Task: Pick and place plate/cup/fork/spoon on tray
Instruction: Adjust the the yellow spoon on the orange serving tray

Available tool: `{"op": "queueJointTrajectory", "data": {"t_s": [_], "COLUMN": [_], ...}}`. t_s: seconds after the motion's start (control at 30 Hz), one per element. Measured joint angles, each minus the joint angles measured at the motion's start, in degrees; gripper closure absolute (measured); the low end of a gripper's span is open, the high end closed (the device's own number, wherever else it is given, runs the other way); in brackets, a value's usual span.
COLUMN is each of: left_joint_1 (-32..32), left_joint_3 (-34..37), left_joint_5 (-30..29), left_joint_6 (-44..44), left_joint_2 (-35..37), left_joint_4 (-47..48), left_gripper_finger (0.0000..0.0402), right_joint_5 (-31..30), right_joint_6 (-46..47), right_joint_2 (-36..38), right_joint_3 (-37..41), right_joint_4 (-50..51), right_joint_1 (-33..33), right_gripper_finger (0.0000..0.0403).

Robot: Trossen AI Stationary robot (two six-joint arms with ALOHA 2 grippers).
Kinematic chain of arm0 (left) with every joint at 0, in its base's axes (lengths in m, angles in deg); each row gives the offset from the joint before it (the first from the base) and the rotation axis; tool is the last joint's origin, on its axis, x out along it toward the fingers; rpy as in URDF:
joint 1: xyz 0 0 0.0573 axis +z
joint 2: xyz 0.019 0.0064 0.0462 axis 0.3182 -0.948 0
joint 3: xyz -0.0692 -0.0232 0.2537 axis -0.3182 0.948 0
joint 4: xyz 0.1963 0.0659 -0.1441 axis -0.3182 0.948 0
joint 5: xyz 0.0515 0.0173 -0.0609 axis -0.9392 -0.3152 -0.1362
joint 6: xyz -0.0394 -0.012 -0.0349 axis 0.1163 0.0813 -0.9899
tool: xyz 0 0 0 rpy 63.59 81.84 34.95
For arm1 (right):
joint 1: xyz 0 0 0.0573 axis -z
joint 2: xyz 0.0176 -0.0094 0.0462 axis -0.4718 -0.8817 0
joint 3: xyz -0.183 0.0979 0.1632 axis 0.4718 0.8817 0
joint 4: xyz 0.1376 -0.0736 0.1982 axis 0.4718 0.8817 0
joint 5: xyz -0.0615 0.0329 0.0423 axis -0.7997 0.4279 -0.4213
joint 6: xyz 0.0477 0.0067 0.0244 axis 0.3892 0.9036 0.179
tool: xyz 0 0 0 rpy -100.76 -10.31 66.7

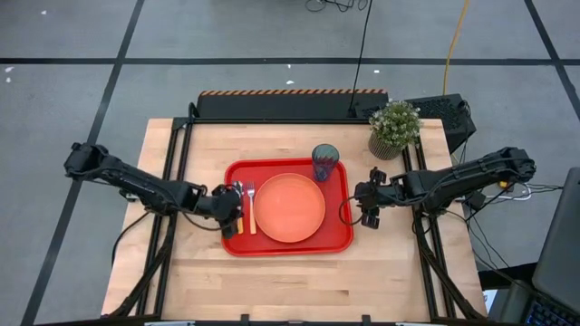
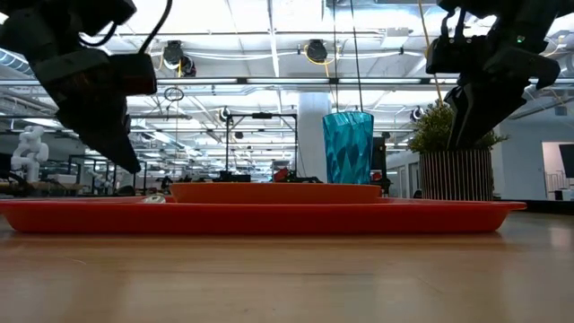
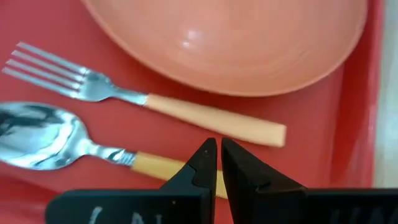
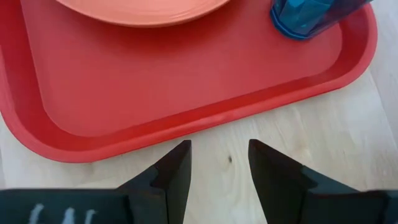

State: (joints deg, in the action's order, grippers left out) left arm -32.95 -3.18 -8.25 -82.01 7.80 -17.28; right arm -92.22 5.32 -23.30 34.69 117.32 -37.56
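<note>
1. Hovering over the spoon (image 3: 62, 142) on the tray (image 1: 237, 243), left gripper (image 3: 217, 163) is nearly closed, empty.
2. Fork (image 1: 250, 205), plate (image 1: 289, 207), cup (image 1: 325, 161) sit on the tray.
3. Right gripper (image 4: 219, 163) gapes empty, just beside the tray.

The red tray (image 1: 288, 246) lies in the middle of the table. On it rests the round orange plate (image 1: 289, 207), with the teal cup (image 1: 325, 162) upright at the far right corner. The fork (image 3: 143, 99) and spoon (image 3: 56, 140) (both with orange handles) lie side by side left of the plate.
</note>
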Motion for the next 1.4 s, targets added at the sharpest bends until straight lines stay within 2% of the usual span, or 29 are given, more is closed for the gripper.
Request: {"op": "queueJointTrajectory", "data": {"t_s": [0.43,0.63,0.87,1.4], "left_joint_1": [-7.4,-8.6,-8.9,-7.0], "left_joint_3": [0.0,0.0,0.0,0.0], "left_joint_5": [-6.5,-6.7,-6.7,-7.5], "left_joint_6": [6.1,6.6,7.7,13.4], "left_joint_2": [-0.3,-5.6,-10.2,-10.4], "left_joint_4": [-1.9,-7.3,-7.8,-6.4], "left_gripper_finger": [0.0376,0.0376,0.0376,0.0376], "right_joint_5": [0.1,0.1,0.1,0.3], "right_joint_6": [1.9,1.5,0.9,1.7], "right_joint_2": [0.0,0.0,0.0,0.0], "right_joint_3": [0.0,0.0,0.0,0.0], "right_joint_4": [0.0,-0.4,-0.7,-2.3], "right_joint_1": [0.0,0.0,0.0,0.0], "right_gripper_finger": [0.0250,0.0250,0.0250,0.0250]}}
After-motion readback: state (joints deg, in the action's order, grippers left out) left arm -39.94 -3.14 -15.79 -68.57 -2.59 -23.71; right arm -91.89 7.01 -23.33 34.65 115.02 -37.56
